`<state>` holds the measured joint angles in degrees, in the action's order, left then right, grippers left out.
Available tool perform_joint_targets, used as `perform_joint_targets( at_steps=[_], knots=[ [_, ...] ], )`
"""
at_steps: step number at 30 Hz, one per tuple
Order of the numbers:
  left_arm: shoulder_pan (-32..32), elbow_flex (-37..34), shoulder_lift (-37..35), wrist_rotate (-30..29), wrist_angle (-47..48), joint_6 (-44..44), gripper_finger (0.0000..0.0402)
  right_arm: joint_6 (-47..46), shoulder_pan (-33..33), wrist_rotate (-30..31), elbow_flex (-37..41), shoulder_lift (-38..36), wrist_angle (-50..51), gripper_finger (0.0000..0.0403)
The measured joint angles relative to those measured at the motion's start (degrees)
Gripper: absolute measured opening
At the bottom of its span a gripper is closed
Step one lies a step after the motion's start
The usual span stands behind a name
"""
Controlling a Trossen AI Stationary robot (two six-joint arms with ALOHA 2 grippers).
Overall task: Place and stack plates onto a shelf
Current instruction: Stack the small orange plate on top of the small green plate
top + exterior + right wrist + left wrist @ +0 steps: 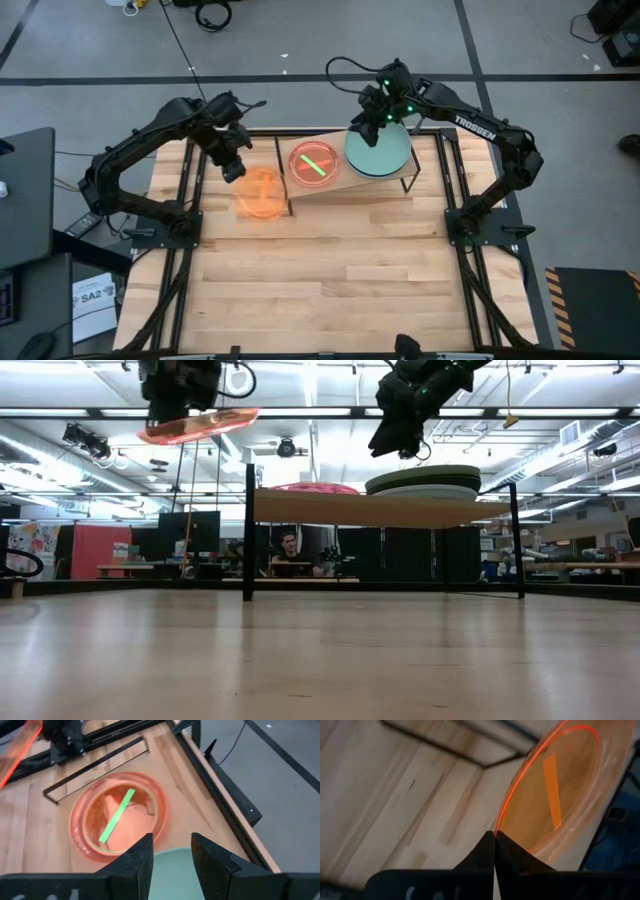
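Pinching the orange plate [555, 800] by its rim, my left claw [233, 166] holds it aloft just beside the shelf [370, 186]. My right claw [171, 851], fingers parted and empty, hovers over the mint-green plate stack [380, 152], the pink plate [119, 814] just beyond.

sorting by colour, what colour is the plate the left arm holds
Translucent orange plate, clearest in the left wrist view.

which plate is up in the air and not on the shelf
The orange plate, pinched at its rim by the shut left gripper. The other plates rest in two stacks on the shelf.
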<state>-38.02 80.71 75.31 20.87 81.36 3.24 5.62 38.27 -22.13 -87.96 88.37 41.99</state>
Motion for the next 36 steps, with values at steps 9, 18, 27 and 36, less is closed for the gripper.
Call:
perform_joint_targets(
  at_steps=[9,18,27,36],
  knots=[
    [0.0,0.0,0.0,1.8,-14.5,-9.6,0.0004,2.1,-3.3,0.0,0.0,-3.2,3.1,0.0139],
    [0.7,0.0,1.2,1.7,-30.5,-20.6,0.0004,2.1,-5.6,0.1,0.0,-8.4,3.3,0.0139],
    [3.5,0.0,6.4,1.9,-41.4,-22.5,0.0004,2.1,-8.3,0.1,0.0,-12.2,6.9,0.0139],
    [3.3,0.0,11.8,-0.1,-41.8,-22.6,0.0004,2.1,-12.3,0.2,5.1,-18.0,6.6,0.0139]
  ],
)
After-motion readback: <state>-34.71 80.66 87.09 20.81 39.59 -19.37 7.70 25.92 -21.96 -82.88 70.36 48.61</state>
